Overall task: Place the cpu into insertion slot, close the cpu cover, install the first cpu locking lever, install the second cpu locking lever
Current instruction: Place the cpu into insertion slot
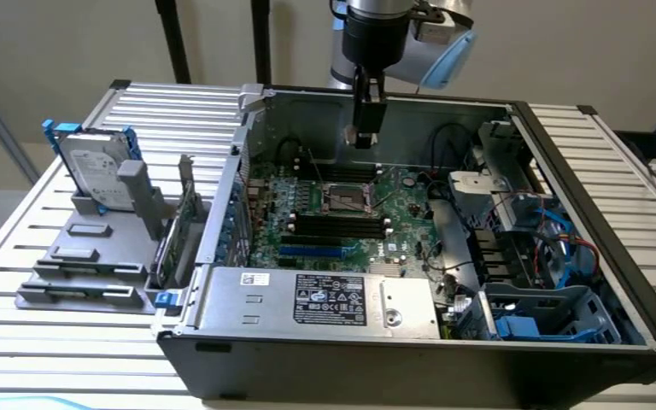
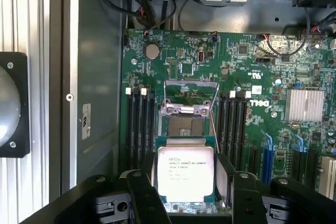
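Note:
My gripper (image 1: 360, 137) hangs over the open computer case, well above the green motherboard (image 1: 402, 213). It is shut on the cpu (image 2: 185, 177), whose silvery printed face shows between the two black fingers (image 2: 140, 192) in the wrist view. Just beyond it lies the insertion slot (image 2: 184, 125), a square socket with a metal rim (image 1: 347, 199). The cpu cover (image 2: 191, 94), a thin metal frame with a window, stands swung open at the socket's far edge. A thin wire locking lever (image 2: 213, 125) stands raised beside the socket.
Long black memory slots (image 2: 140, 124) flank the socket on both sides. Cables (image 1: 465, 141) and a drive cage (image 1: 511, 213) crowd the case at the exterior view's right. The power supply (image 1: 317, 299) sits at the front. A hard drive (image 1: 95, 166) stands on a grey rack outside the case.

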Controlling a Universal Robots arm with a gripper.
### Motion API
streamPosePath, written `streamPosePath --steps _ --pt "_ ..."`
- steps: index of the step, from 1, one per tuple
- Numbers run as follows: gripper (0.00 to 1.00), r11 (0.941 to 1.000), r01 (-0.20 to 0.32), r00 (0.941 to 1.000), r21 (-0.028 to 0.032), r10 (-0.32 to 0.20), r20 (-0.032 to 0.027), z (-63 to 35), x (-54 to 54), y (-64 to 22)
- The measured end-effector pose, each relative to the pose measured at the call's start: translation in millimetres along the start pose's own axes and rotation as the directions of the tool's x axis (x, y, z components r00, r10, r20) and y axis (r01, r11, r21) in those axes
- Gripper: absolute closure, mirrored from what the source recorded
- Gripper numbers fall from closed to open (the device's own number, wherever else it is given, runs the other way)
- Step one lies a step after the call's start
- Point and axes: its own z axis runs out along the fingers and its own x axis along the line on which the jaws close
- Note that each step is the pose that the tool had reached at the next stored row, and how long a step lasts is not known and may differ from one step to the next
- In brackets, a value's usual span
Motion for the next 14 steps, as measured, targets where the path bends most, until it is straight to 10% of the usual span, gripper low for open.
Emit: streamPosePath --steps 14 --pt "0.45 1.0000 -0.002 1.0000 0.0000 0.002 0.0000 25.3 -3.7 -1.8"
